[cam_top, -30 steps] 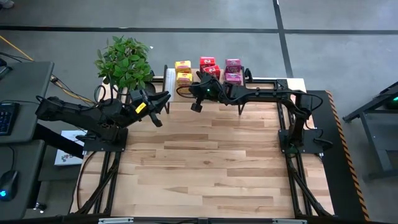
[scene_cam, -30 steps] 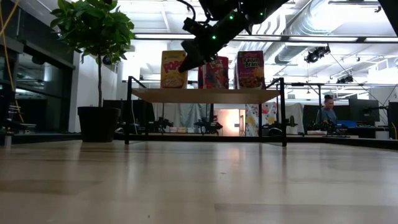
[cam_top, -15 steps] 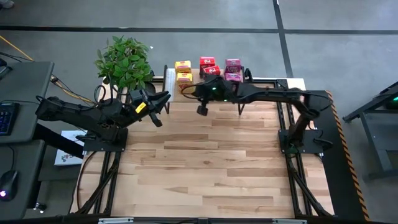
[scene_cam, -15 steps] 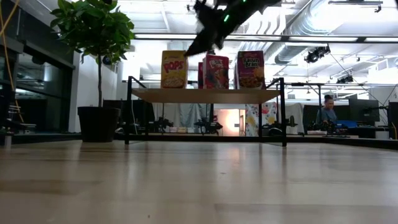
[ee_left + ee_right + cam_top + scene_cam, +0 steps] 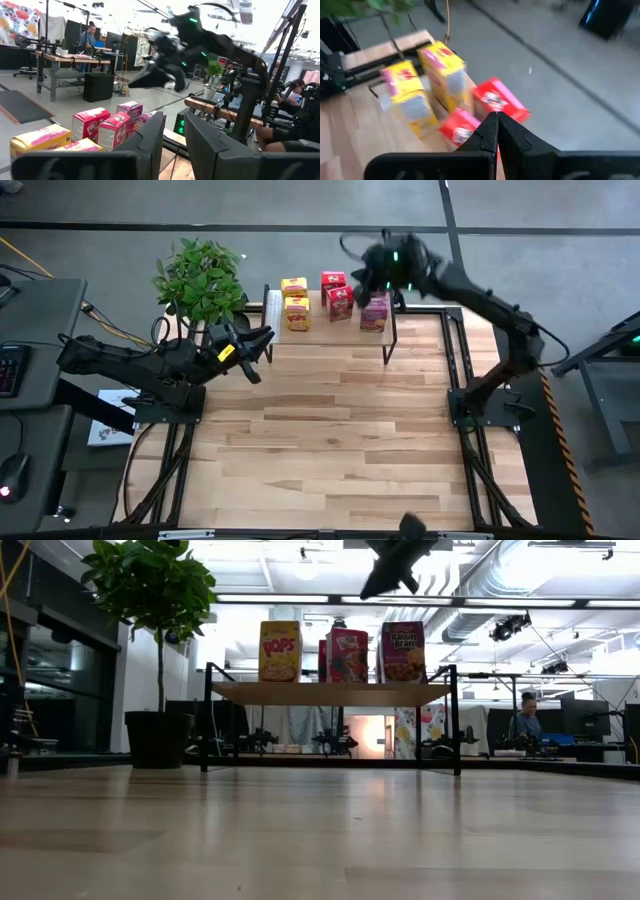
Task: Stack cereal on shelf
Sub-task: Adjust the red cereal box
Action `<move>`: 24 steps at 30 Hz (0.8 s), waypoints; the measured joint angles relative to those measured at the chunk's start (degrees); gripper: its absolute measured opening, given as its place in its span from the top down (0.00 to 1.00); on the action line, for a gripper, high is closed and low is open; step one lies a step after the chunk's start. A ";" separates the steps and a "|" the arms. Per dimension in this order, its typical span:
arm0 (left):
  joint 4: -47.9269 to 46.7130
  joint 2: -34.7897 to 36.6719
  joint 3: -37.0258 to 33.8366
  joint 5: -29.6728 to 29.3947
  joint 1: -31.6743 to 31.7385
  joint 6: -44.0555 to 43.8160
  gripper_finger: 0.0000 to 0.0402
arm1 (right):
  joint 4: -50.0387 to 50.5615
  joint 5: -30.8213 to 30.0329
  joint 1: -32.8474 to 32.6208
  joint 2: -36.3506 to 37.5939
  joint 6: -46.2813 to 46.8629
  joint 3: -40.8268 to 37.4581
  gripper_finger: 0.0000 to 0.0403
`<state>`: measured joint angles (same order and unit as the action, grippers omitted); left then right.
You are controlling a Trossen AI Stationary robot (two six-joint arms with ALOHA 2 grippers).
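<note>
The shelf [image 5: 330, 332], a low rack with a light wood top and black wire legs, is set at the far edge of the wooden tabletop [image 5: 330, 430], just beside a potted plant [image 5: 200, 278].

Six mini cereal boxes are placed upright on the shelf top in three pairs, one box behind the other in each pair. The yellow boxes [image 5: 295, 297] are located at the end nearest the plant, the red boxes [image 5: 336, 290] in the middle, and the pink boxes [image 5: 374, 302] at the other end. In the low view, a yellow [image 5: 280, 650], a red [image 5: 347, 655] and a pink box front [image 5: 403, 651] are seen side by side above the shelf edge [image 5: 330, 692].

The right claw [image 5: 362, 278] is raised above the shelf, over the red and pink boxes. Its fingers are pressed fully together, as shown in the right wrist view [image 5: 496, 131]; nothing is held.

The left claw [image 5: 262, 340] is positioned over the tabletop near the plant end of the shelf. Its fingers [image 5: 152, 137] are set narrowly apart, with nothing between them.
</note>
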<state>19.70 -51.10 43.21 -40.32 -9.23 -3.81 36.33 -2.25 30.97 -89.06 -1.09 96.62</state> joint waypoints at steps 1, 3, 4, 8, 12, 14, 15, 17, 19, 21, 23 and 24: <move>0.01 0.00 0.00 0.00 0.00 0.02 0.83 | 4.13 1.80 1.61 -1.84 0.34 3.90 1.00; 0.00 0.00 0.00 0.00 0.02 0.00 0.83 | 12.39 3.18 4.10 -5.94 0.63 11.74 1.00; 0.00 0.00 0.00 0.00 0.00 0.00 0.83 | 15.99 4.38 5.07 -8.11 0.06 15.56 1.00; 0.02 0.01 -0.01 0.00 -0.01 0.00 0.83 | 28.06 10.15 8.25 -15.95 -3.17 27.30 1.00; 0.04 0.01 -0.01 0.00 0.02 0.00 0.83 | 34.73 13.25 8.97 -20.75 -7.59 33.26 1.00; 0.04 0.00 0.00 0.00 -0.01 0.00 0.83 | 35.37 13.63 8.73 -21.95 -9.42 33.46 1.00; 0.03 0.00 -0.01 0.00 -0.01 0.00 0.83 | 35.05 14.22 8.67 -22.16 -9.99 32.85 1.00; 0.04 0.01 0.01 0.00 -0.01 0.00 0.83 | 33.55 15.33 8.52 -22.22 -10.85 31.42 1.00; 0.04 -0.01 0.01 0.00 -0.01 0.00 0.83 | 31.65 14.50 8.31 -22.22 -10.89 30.23 1.00; 0.04 0.00 0.00 0.00 -0.01 0.00 0.83 | 30.59 11.66 8.29 -22.25 -10.96 29.55 1.00; 0.04 -0.01 -0.01 0.00 -0.01 0.00 0.83 | 29.38 10.22 8.29 -22.25 -10.73 29.23 1.00; 0.04 0.01 -0.01 0.00 -0.01 0.00 0.83 | 29.23 10.01 8.29 -22.25 -10.42 29.20 1.00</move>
<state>19.75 -51.09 43.20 -40.32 -9.23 -3.81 65.56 7.77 39.27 -111.31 -11.51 125.82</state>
